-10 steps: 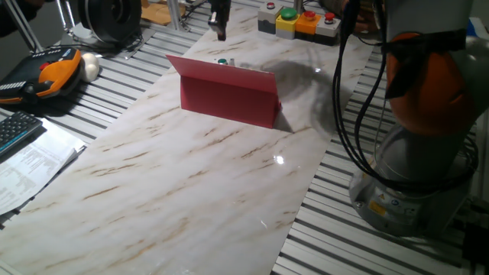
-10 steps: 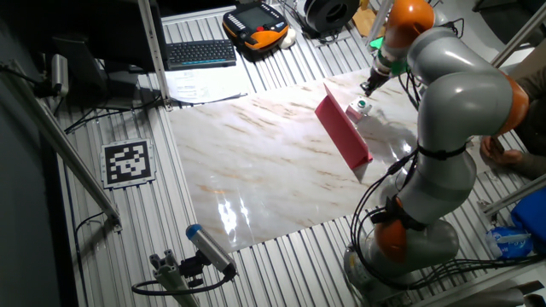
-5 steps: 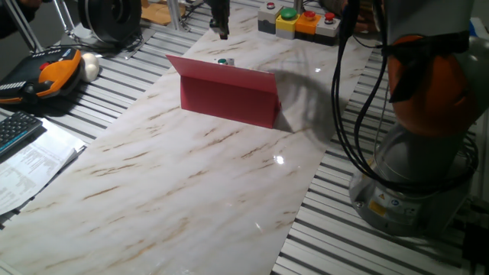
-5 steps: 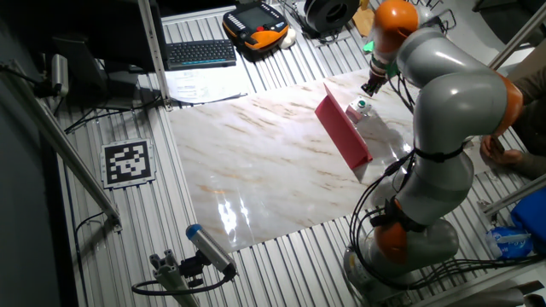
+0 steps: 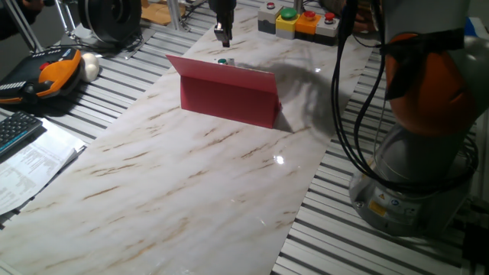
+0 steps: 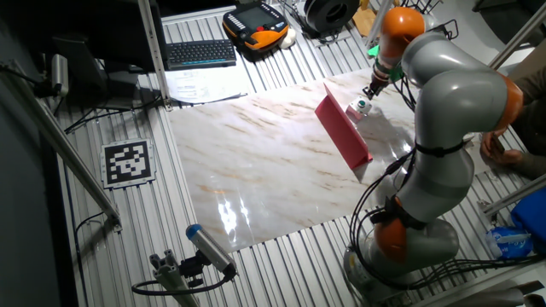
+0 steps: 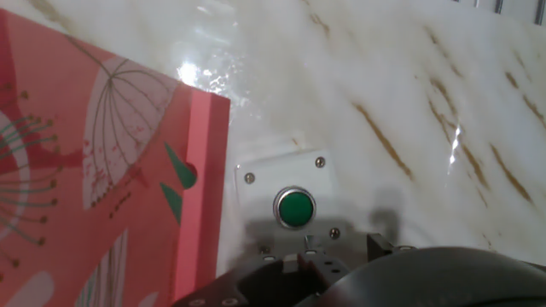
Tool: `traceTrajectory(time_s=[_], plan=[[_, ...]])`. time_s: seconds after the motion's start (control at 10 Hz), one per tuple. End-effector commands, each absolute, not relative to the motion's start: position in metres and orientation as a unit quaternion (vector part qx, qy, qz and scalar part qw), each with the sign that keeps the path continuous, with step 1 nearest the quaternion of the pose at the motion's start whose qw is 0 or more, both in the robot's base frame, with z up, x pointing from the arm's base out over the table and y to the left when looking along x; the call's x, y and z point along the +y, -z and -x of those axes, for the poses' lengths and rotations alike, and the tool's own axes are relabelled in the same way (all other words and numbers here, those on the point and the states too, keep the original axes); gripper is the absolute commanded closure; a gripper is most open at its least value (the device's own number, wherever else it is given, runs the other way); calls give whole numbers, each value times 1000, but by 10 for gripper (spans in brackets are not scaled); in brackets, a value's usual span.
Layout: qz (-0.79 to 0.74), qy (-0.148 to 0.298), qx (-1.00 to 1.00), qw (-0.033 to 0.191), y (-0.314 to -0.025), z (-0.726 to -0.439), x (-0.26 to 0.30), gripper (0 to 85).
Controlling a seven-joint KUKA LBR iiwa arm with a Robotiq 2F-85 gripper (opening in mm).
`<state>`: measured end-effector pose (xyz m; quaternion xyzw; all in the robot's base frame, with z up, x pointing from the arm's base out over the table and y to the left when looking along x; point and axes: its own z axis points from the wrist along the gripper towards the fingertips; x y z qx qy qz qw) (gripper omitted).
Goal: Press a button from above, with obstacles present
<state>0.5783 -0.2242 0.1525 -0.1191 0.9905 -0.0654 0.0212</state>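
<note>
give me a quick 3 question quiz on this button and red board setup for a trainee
1. True or false: the red board lies flat on the marble table.
2. Multiple choice: in the hand view, the green button sits on
A. a whitish base with screws at its corners
B. a yellow box
C. the red board's top edge
3. Fill in: in the other fixed view, the gripper hangs on the side of the board nearest the ____ arm.

Key:
1. False: it stands upright.
2. A: the base rests on the table beside the board.
3. Robot: button and gripper are both on that side.
</note>
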Motion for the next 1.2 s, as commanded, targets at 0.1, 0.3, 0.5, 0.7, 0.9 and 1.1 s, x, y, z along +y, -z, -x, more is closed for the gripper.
traceTrajectory(time_s=[0.1,0.3,0.5,0.7,0.9,1.1], plan=[[121,60,991,24,-144,-585,-224,510],[121,57,991,26,-138,-586,-223,510],[119,55,991,29,-130,-584,-219,510],[121,54,991,37,-117,-585,-214,510],[122,51,990,39,-112,-582,-216,510],[123,49,990,40,-111,-581,-221,510]])
